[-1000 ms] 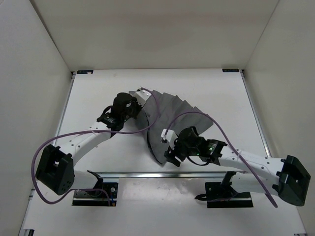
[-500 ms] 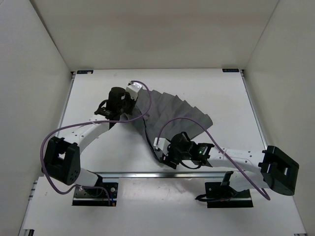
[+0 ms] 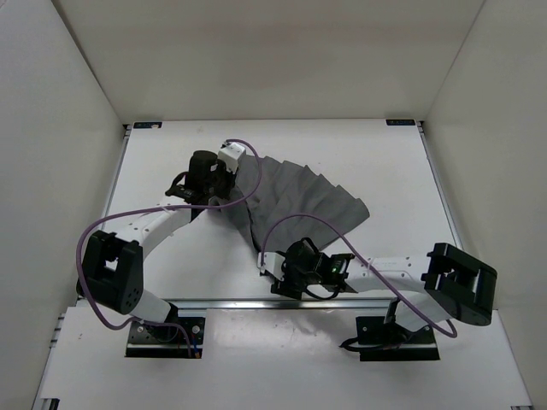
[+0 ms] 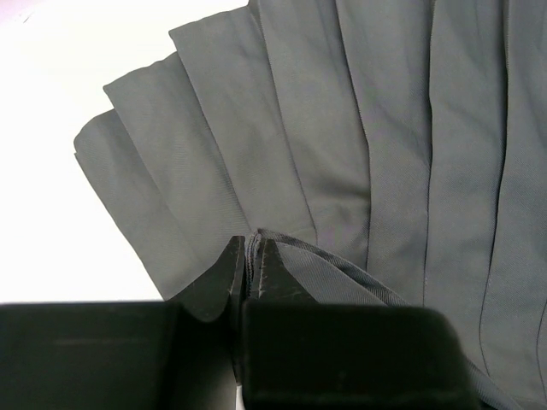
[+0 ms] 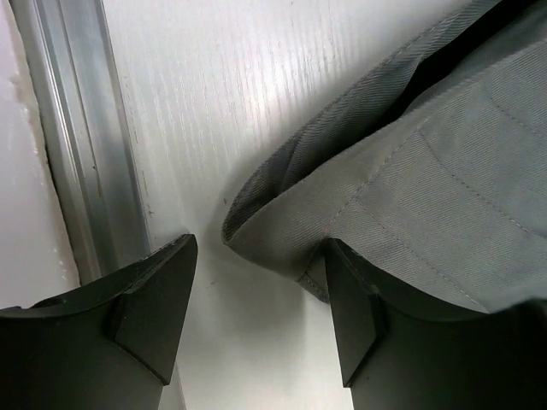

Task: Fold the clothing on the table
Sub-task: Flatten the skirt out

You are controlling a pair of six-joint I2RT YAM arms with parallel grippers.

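The dark grey pleated skirt of thin fabric [image 3: 299,201] is spread just left of centre on the flat white table [image 3: 385,154]. Its pleats are fanned from a narrow waistband end at lower centre toward a stepped edge at upper right. The long axis is thus laid diagonally from upper left to middle right. An edge at its upper left is pinched in the tightly closed left gripper [image 4: 252,260]. The right gripper [image 5: 256,248] is spread wide, with the waistband corner lying between its fingers and nothing clamped.
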